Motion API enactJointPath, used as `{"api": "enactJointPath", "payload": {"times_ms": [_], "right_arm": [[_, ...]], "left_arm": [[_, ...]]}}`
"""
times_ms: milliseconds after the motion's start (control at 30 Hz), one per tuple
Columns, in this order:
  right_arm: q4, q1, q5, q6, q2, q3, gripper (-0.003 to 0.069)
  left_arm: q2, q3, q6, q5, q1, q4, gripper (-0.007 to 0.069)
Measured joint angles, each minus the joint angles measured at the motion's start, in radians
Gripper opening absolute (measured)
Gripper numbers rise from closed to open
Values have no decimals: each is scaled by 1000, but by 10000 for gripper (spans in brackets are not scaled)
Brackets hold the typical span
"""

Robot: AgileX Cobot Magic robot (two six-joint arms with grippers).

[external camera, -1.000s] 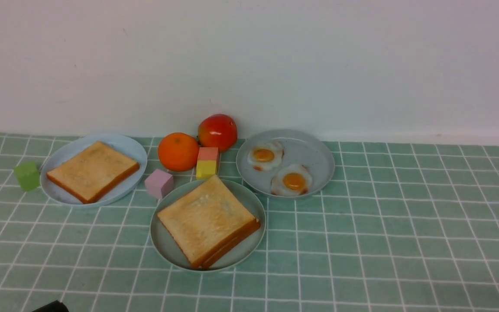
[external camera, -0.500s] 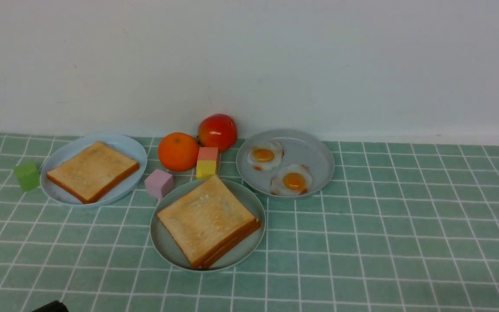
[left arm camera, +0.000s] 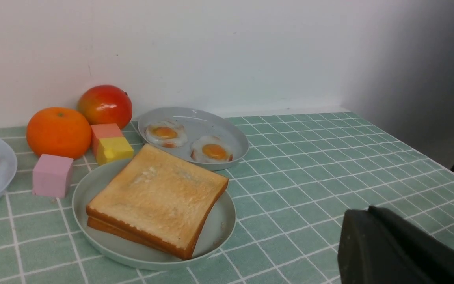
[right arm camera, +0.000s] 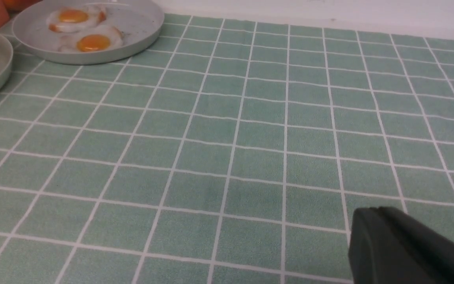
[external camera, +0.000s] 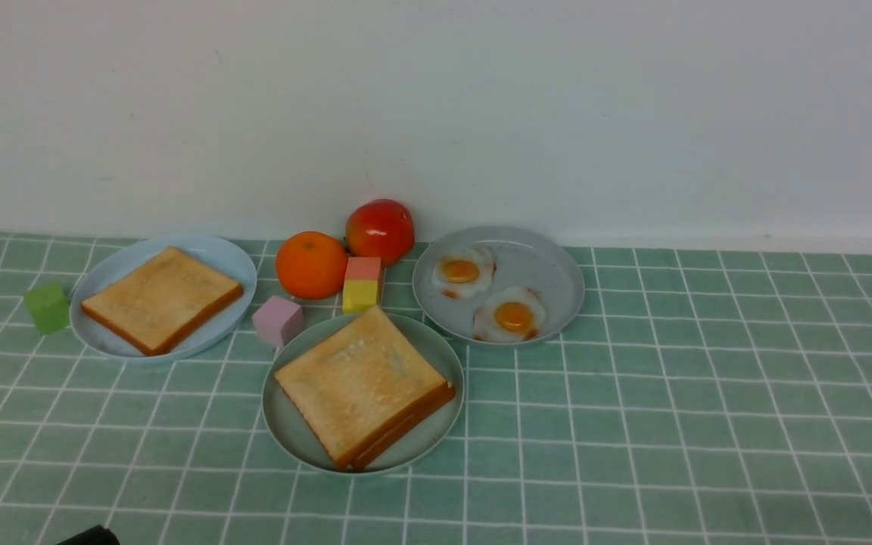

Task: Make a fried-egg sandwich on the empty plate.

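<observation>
While nothing has shifted across the last second, the stacked golden toast sandwich sits square on the round pale mint-green plate, no egg visible between the slices. Both grippers are pulled back, only one dark edge of each showing; spread or pressed together, I cannot tell. Job looks finished.

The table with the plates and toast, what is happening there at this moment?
Nothing is being handled right now. Two toast slices lie stacked as a sandwich on the mint-green plate; no egg shows between them. One toast slice lies on the blue plate, and two fried eggs lie on the grey plate. Both arms are back near the table's front edge, with only dark gripper parts showing in the wrist views.
</observation>
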Motion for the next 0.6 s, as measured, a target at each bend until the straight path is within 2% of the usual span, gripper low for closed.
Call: {"api": "enactJointPath", "payload": {"times_ms": [167,267,433,533,600], "right_arm": [[0,0,1,-1,0,0,-6],[0,0,1,-1,0,0,-3],[0,0,1,-1,0,0,-2],[0,0,1,-1,0,0,0],[0,0,1,-1,-1,0,1]], "left_arm": [[0,0,5,-61,20,70,-13],[-19,0,8,-123,169,161,-13],[-111,15,-41,-39,488,223,-13],[-133,49,-92,-13,572,251,-13],[-136,101,-186,29,626,296,-13]]}}
